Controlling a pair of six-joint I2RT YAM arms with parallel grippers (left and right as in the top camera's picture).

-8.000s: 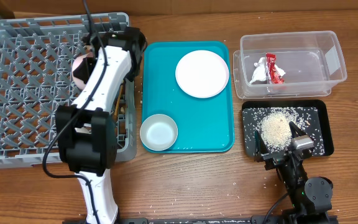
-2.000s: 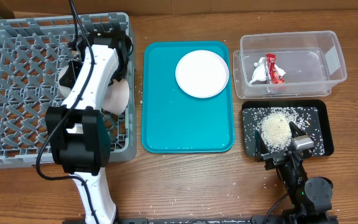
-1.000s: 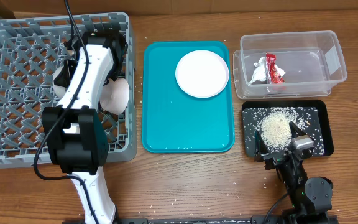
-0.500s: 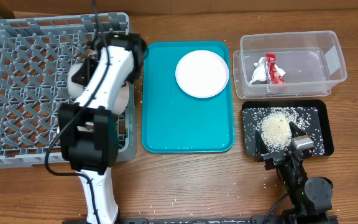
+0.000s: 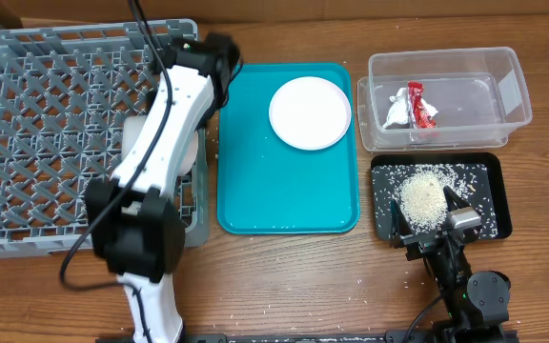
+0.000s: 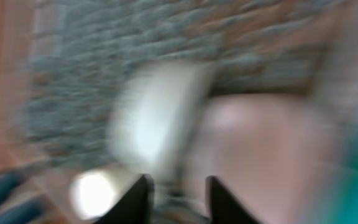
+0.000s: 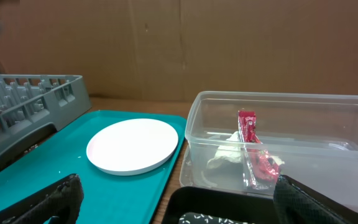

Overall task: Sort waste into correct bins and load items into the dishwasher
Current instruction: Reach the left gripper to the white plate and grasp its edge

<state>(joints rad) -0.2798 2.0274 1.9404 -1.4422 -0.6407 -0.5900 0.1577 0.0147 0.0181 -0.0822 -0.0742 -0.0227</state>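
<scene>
My left gripper (image 5: 223, 67) hangs over the right wall of the grey dish rack (image 5: 36, 143), by the teal tray's top left corner. The left wrist view is blurred; its jaws (image 6: 176, 200) are apart with nothing between them, above a pale pink plate (image 6: 253, 143) and a white dish (image 6: 160, 118) in the rack. My arm partly hides both from overhead: the plate (image 5: 195, 152) and the dish (image 5: 133, 131). The red and silver wrapper (image 5: 417, 105) (image 7: 252, 149) lies in the clear tub (image 5: 503, 90). My right gripper (image 5: 429, 215) (image 7: 188, 208) is wide open and empty over the black tray (image 5: 489, 171).
A flat teal tray (image 5: 284, 191) holds one white round dish (image 5: 310, 112) (image 7: 133, 145). A heap of rice (image 5: 423, 197) fills the black tray, with grains scattered on the wooden table. A cardboard wall stands behind. No chopsticks, cup or metal bowl are visible.
My left arm has swung right, from over the rack's middle to its right wall. The small bowl on the teal tray eight seconds ago is gone from it. My right arm has not moved.
</scene>
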